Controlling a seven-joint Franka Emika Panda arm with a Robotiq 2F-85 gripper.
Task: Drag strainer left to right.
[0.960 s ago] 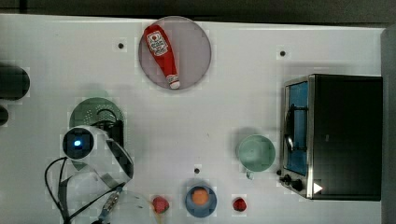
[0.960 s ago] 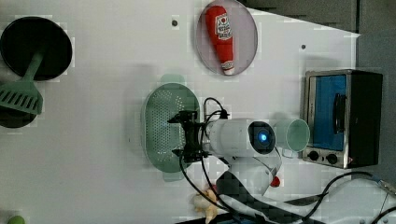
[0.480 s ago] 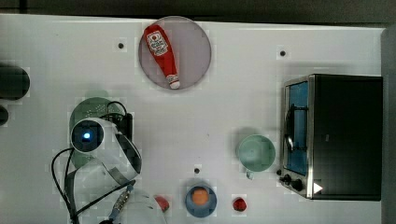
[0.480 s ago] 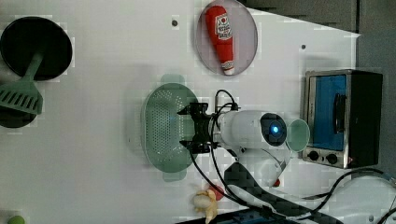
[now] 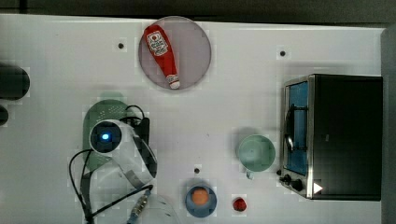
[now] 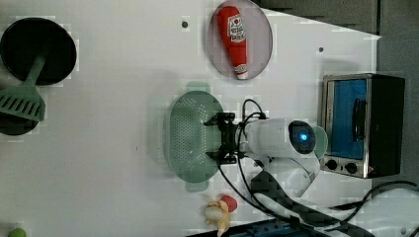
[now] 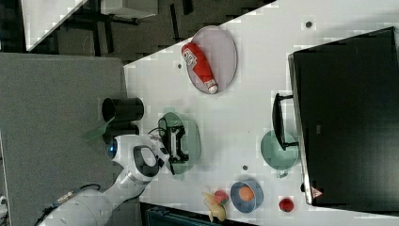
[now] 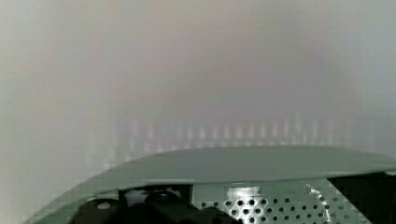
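Top view: strainer (image 5: 103, 114) at mid-left of frame, mostly under arm; drag to right apparently begun.
Left view: gripper (image 6: 221, 138), jaws spread wide, over strainer's (image 6: 190, 136) right rim, centre frame.
Right view: gripper (image 7: 176, 143) above strainer, centre-left.
Wrist view: perforated rim (image 8: 261, 175) close below; nothing clamped yet.

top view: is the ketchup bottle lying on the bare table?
No, the ketchup bottle lies on the round grey plate, near the top view's upper edge of the table.
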